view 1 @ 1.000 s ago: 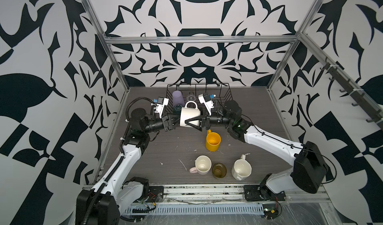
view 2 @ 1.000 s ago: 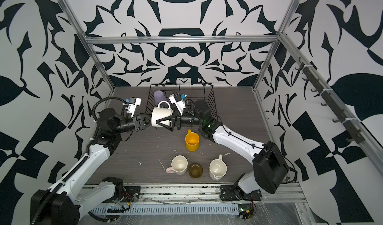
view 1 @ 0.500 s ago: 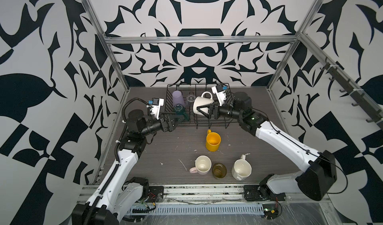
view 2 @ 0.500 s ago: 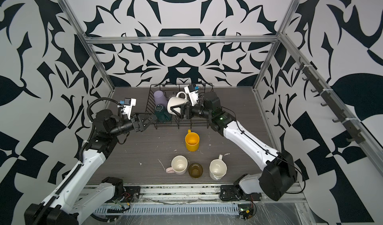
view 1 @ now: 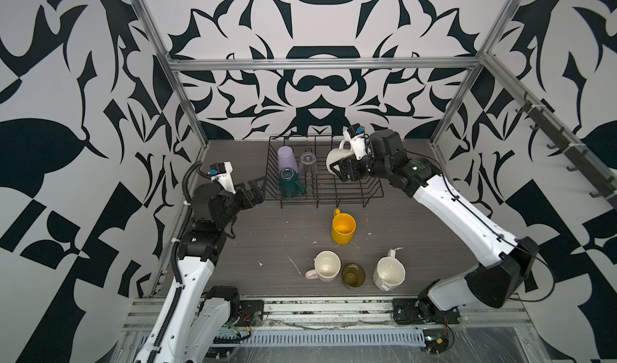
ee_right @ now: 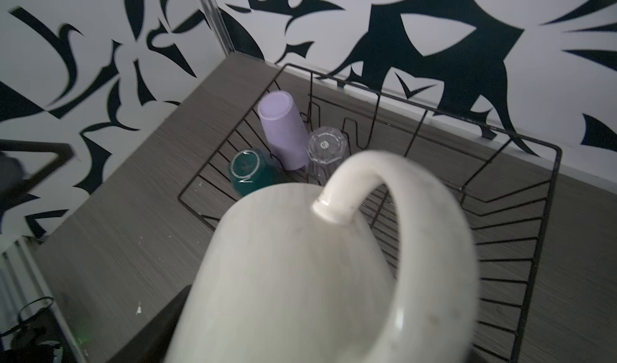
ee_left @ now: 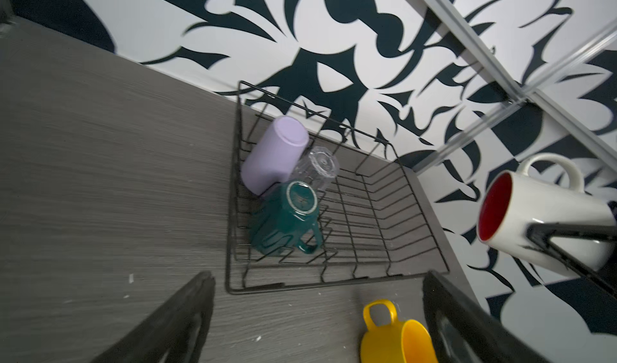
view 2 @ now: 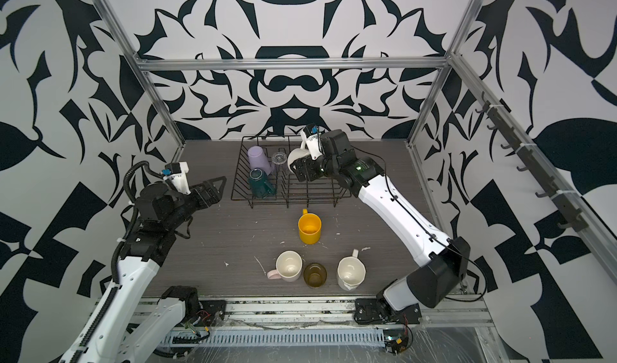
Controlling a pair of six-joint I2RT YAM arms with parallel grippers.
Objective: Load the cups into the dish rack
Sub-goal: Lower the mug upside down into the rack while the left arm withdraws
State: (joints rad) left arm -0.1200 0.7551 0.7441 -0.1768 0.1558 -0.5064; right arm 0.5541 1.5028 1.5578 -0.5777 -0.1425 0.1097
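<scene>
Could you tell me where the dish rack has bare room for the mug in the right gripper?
In both top views the dish rack is bare wire across its middle and right end, bordered by the clear glass, the dark green mug and the rack's walls. Its left end is crowded: lilac tumbler, glass and green mug bunched together.

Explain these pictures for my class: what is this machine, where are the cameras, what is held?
Two robot arms stand at a grey table. Two pictures look down from overhead; two come from cameras on the wrists. The right gripper holds a red-lined mug above the black wire dish rack, where a lilac tumbler, clear glass and dark green mug sit upside down. The left gripper is open, empty. A yellow mug, pink-handled mug, olive glass and white mug wait on the table.
</scene>
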